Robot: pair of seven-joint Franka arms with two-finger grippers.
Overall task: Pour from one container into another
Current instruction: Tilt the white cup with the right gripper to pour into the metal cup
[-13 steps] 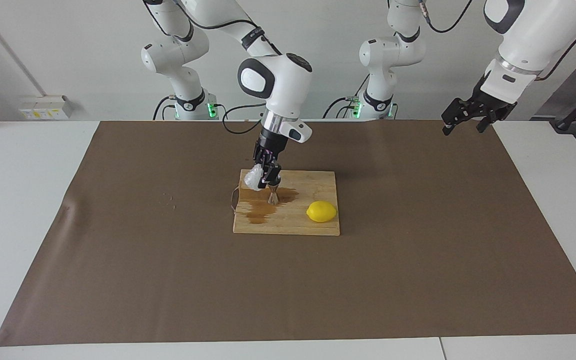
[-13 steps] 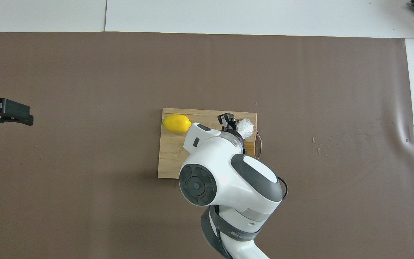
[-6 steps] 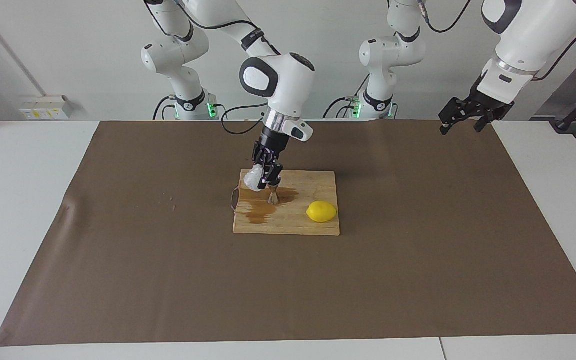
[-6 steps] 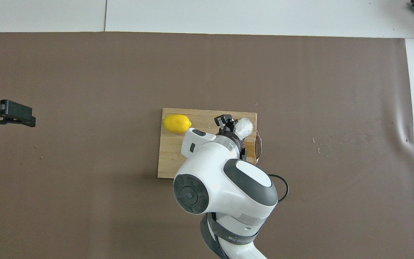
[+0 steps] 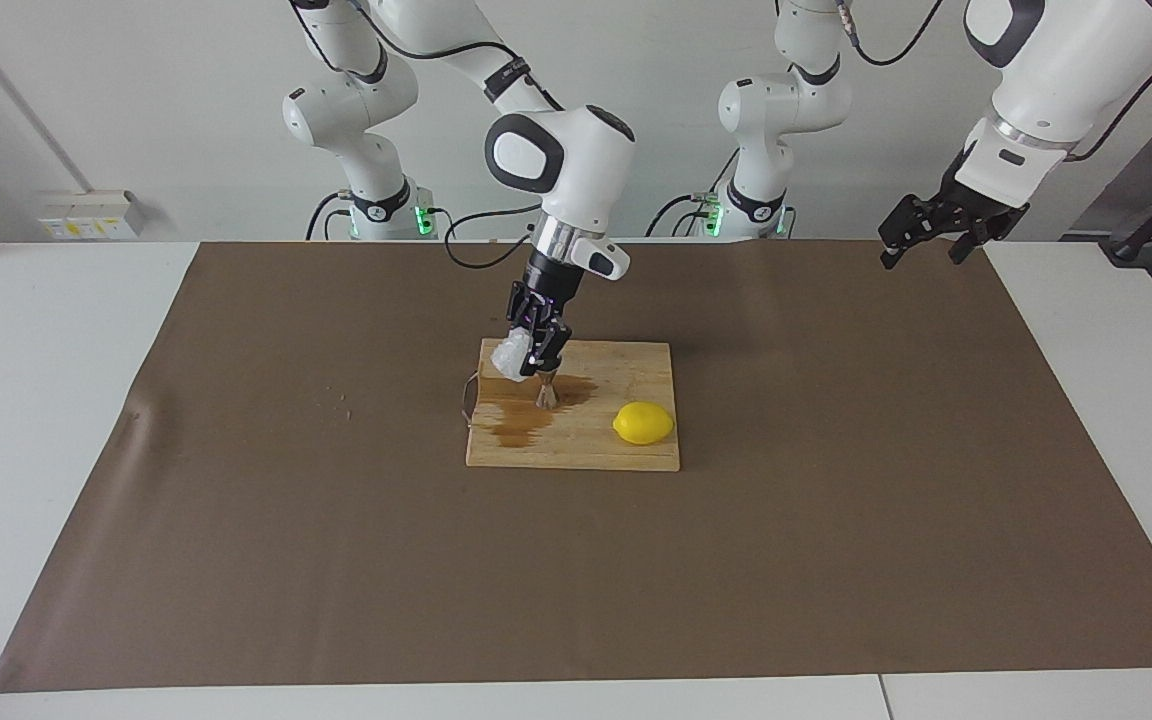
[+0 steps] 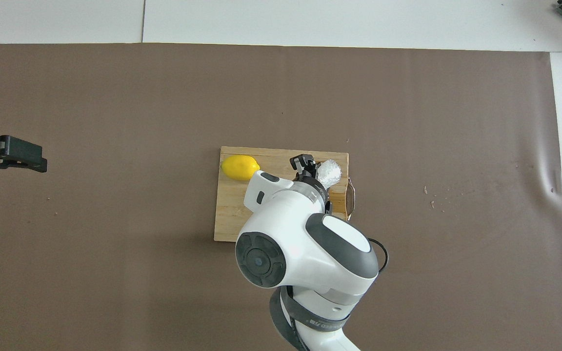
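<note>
Frame centre: the right gripper (image 5: 536, 352) clamps the tilted frosty cup (image 5: 510, 357) over the steel jigger (image 5: 545, 392); upper right, the left gripper (image 5: 928, 238) hangs open, empty.

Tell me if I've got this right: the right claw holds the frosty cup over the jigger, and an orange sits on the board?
Not quite: it is a yellow lemon on the board, as the facing view shows. The right claw does hold the cup over the jigger.

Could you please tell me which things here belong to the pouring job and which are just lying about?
In the job:
- translucent cup, tilted in the right hand
- steel jigger on the cutting board

Lying about:
- lemon
- left hand, waiting open
</note>
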